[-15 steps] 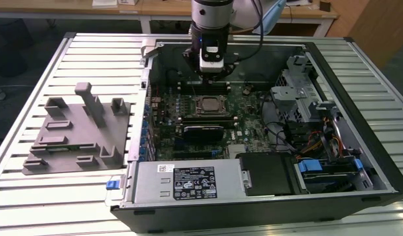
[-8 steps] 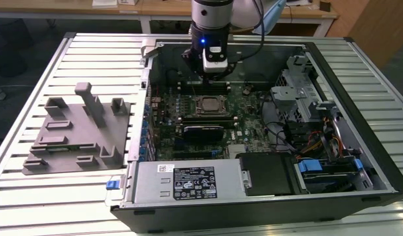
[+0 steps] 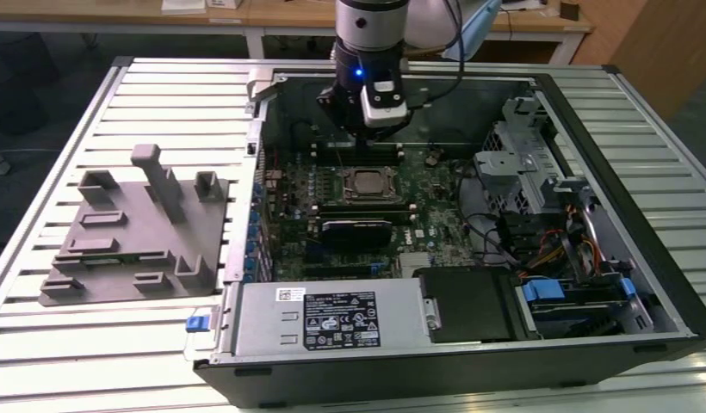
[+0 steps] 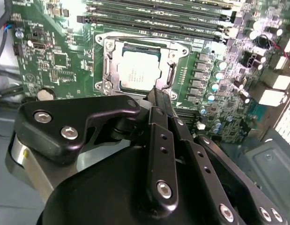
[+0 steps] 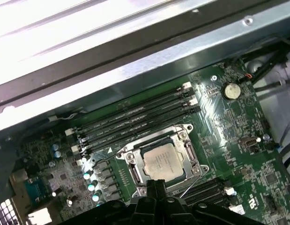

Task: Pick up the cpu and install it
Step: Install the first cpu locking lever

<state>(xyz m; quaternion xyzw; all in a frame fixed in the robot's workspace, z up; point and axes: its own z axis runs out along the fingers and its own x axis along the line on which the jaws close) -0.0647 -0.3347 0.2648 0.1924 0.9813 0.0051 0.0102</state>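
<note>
the cpu sits in its socket on the green board. the claw hangs close over it, squeezed closed and holding nothing.

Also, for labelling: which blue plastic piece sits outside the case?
The small tab outside the case, at the exterior view's left; the rest sit inside.

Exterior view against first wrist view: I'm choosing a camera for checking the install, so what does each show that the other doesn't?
The exterior view takes in the grey fixture block on the slatted table, the power supply and the drive cage. The first wrist view adds board detail: the coin cell and a row of capacitors. Both show the cpu seated in its socket, the memory slots, and the gripper near it with shut fingers.
</note>
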